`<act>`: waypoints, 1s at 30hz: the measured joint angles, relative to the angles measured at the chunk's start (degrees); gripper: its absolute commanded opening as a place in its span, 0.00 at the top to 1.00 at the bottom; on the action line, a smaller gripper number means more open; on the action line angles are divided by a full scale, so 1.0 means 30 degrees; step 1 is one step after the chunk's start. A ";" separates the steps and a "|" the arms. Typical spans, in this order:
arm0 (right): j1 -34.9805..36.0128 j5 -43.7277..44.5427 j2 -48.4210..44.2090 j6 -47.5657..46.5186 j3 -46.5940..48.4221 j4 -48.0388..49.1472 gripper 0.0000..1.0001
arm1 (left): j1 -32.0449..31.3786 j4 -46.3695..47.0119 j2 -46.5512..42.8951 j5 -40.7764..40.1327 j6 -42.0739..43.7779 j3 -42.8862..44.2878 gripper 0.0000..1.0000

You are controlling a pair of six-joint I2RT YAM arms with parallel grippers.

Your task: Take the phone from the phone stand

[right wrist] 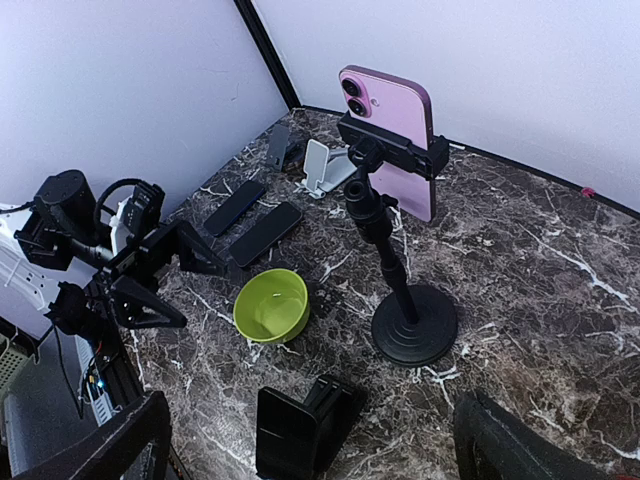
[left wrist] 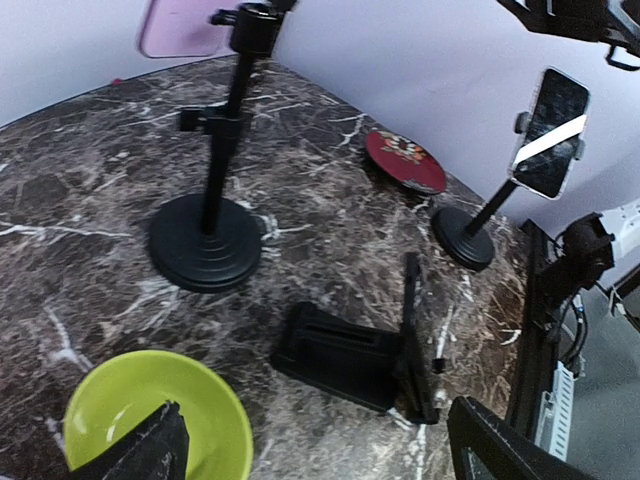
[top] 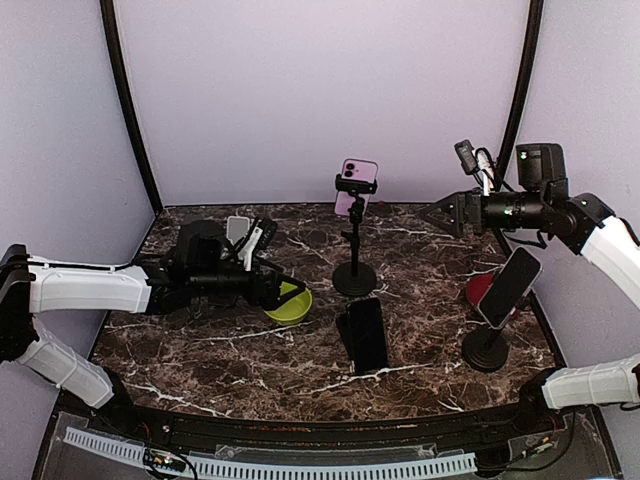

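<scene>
A pink phone (top: 356, 185) (right wrist: 395, 140) is clamped upright on a tall black phone stand (top: 354, 278) (left wrist: 206, 240) at mid-table. A black phone (top: 365, 333) (right wrist: 285, 435) leans on a low black easel stand (left wrist: 340, 352) in front of it. Another phone (top: 508, 287) (left wrist: 550, 130) sits tilted on a short stand (top: 486, 350) at the right. My left gripper (top: 280, 290) (left wrist: 320, 460) is open beside the green bowl, holding nothing. Raised at the right, my right gripper (top: 440, 213) (right wrist: 310, 450) is open and empty, pointing toward the pink phone.
A green bowl (top: 290, 303) (right wrist: 270, 305) lies under my left fingertips. A red disc (top: 480, 290) (left wrist: 404, 160) lies behind the right stand. Two dark phones (right wrist: 262, 232) lie flat at the back left near a white stand (right wrist: 322, 170). Walls enclose the table.
</scene>
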 measured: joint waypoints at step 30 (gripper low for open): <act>0.0000 -0.0131 0.0000 -0.0525 -0.0423 -0.0255 0.01 | -0.4626 0.6601 0.8597 0.0991 -0.5719 0.2907 0.29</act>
